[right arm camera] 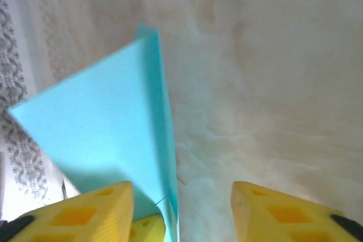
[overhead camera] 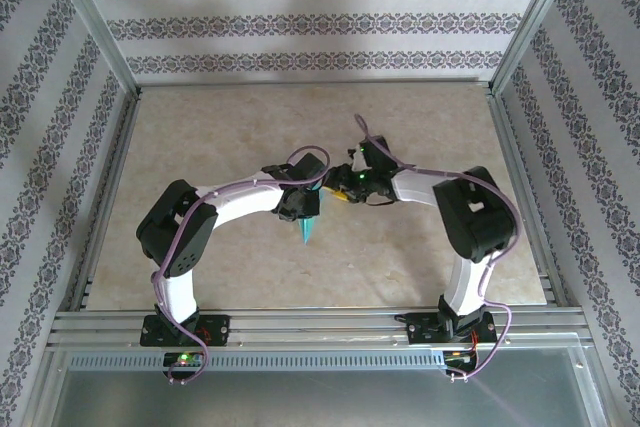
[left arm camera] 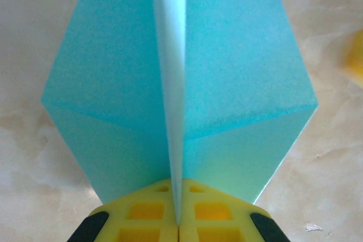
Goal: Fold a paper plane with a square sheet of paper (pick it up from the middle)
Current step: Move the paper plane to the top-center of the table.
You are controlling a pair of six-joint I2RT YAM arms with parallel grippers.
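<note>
Your left gripper (left arm camera: pixel 178 199) is clenched on the paper plane (left arm camera: pixel 113 83), w/ the centre fold pinched btw its two yellow fingers (left arm camera: pixel 142 213), which are pressed flat together. Those fingers are blocky plastic w/ a grid of square pockets and black pads at the outer corners. The plane is thin, matte, light-blue paper, faintly grainy. From the left gripper its two wings spread to either side, each crossed by one slanting crease. The middle fold stands up btw them as a paler, narrow ridge. The plane's far end is cut off by the frame in the left wrist view.

The right gripper (right arm camera: pixel 181 196) sits just beside the left gripper, released: its fingers (right arm camera: pixel 283 211) stand well apart. The plane's folded edge runs down next to one of them; can't tell if it touches.

From above, you see only a small pointed blue sliver poking out of the left gripper toward the arm bases, w/ the rest hidden under the wrists. The tabletop (overhead camera: pixel 200 147) beneath the left gripper is smooth, beige and mottled like marble. A blurred yellow patch (left arm camera: pixel 356 58) off to the left gripper's side is too soft to ID.
</note>
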